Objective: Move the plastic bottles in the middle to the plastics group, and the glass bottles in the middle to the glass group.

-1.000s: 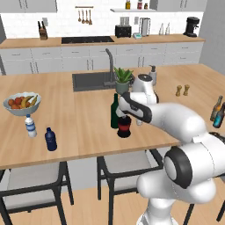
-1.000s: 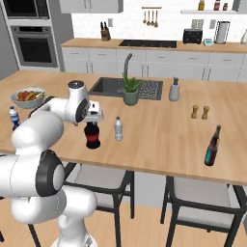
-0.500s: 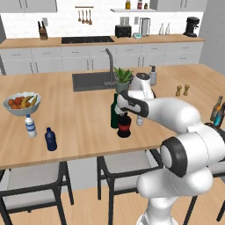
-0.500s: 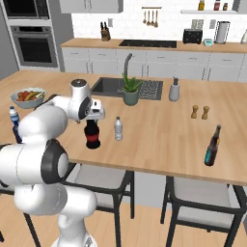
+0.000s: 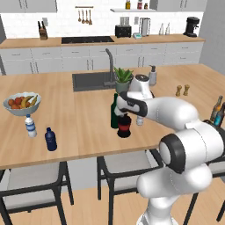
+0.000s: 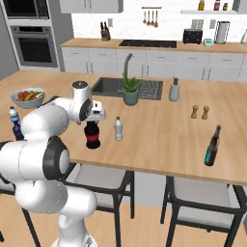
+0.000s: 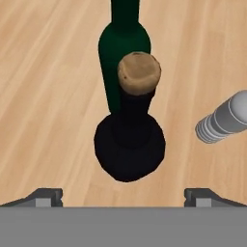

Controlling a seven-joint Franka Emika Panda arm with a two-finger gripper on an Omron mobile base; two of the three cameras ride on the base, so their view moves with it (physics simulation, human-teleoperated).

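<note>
A squat black bottle with a red band and a cork top stands near the counter's front edge. A tall dark green bottle stands right behind it. To their right is a small clear greyish bottle. My gripper hovers open just above the black bottle, with a fingertip wide on either side and nothing held. The green bottle and the small bottle lie beyond it. The plastics group is a blue-labelled clear bottle and a navy bottle. The glass group stands at the far right, a brown bottle and a teal bottle.
A fruit bowl sits at the counter's left. The sink with its tap, a potted plant and a soap dispenser lie behind the bottles. Salt and pepper shakers stand to the right. Chairs are tucked under the front edge.
The arm's elbow has swung while the hand has stayed over the black bottle. The jaws remain wide open. No bottle has moved.
</note>
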